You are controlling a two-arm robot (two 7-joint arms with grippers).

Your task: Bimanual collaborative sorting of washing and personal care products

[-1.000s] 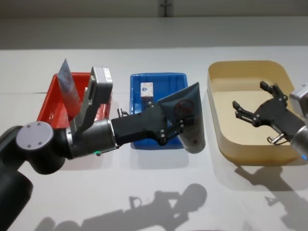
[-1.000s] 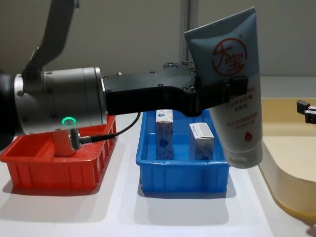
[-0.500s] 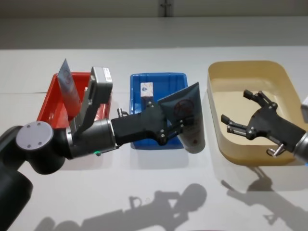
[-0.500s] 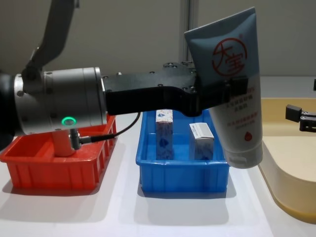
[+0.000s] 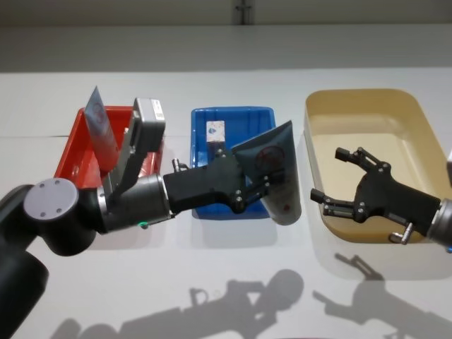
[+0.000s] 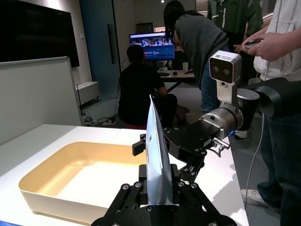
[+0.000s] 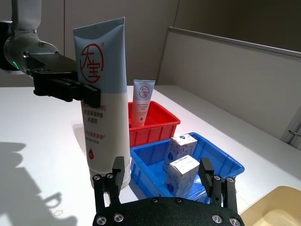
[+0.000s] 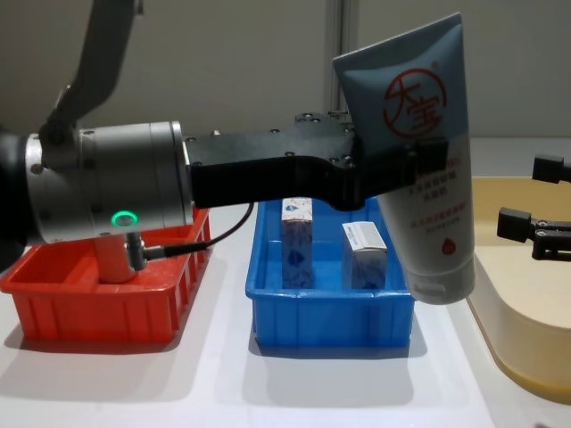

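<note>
My left gripper is shut on a pale-blue tube with a red round logo. It holds the tube upright, cap down, between the blue bin and the beige bin. My right gripper is open over the beige bin's left rim, a short way right of the tube and facing it. A second tube leans in the red bin. Two small white cartons stand in the blue bin.
The red bin is at the left, the blue bin in the middle and the large beige bin at the right. Bare white table lies in front of all three. People stand in the room behind in the left wrist view.
My right gripper has moved left and nearer across the beige bin, toward the held tube, staying open. The left arm and the tube have not moved.
</note>
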